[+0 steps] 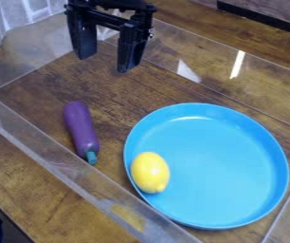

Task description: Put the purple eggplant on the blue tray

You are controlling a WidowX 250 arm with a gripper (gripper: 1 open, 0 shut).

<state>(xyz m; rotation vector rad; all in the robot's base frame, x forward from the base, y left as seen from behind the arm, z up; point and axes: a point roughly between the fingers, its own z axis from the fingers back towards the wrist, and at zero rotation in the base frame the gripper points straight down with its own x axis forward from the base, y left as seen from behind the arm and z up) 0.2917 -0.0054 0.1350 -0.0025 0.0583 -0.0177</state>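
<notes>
Two dark fingers hang from the black robot gripper [107, 49] at the top of the view, pointing down with a clear gap between them and nothing in it, so the jaws stand released and empty. The gripper hovers above the brown wooden table [173, 76], up near the far side of the clear plastic walled enclosure [34, 142] that rings the work area.

Well apart from the gripper, nearer the camera and a little to the left, lies the small glossy dark-purple toy eggplant [81, 129]. It rests flat on the wood, just beside the large round sky-blue plastic tray [236, 166] but not touching it; a strip of bare table separates the two. On the tray, near its left rim, sits a round yellow lemon [151, 172].

As for progress, nothing of the task looks done: the eggplant is outside the tray and ungrasped. By my reading the approach, the descent, the grasp, the carry and the release all remain.

The eggplant's long axis runs from upper left to lower right in the picture, only slightly off vertical. Its teal-green stem cap is at the lower end, toward the camera and the tray's near-left rim, while the rounded purple end points away, roughly toward the gripper
</notes>
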